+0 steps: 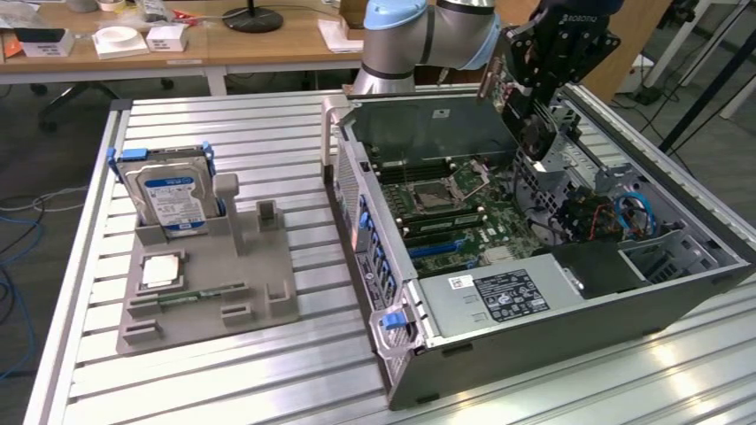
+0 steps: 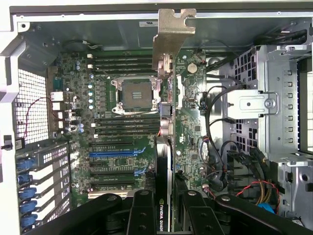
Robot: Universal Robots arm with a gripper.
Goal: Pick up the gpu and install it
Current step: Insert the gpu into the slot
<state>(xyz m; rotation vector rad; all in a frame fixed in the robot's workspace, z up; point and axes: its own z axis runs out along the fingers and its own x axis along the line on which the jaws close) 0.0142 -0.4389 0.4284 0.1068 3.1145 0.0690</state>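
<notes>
An open computer case lies on its side on a slatted metal desk, with its motherboard facing up. A robot arm reaches in from the far side. Its tool is closed partway, with two black fingers pinching the graphics card. The card is seen edge-on, and its silver bracket is at the end away from the fingers.

In the exterior view, the tool and the graphics card hang above the far end of the case, clear of the board and not yet seated. Below the card are the empty processor socket and, nearer the tool, a row of expansion slots, one of them blue. Loose cables run beside the board.

On the exterior view's left, well apart from the case, a grey holder carries an upright hard drive.

Doing this step well seems to depend on alignment. The card's connector edge should run parallel to the chosen slot, and the bracket should face the case wall with the blue clips. The card should stay upright rather than leaning, and it should come down straight so it misses the cables and the socket. The pictures do not make clear whether the card is already square to the slot.
</notes>
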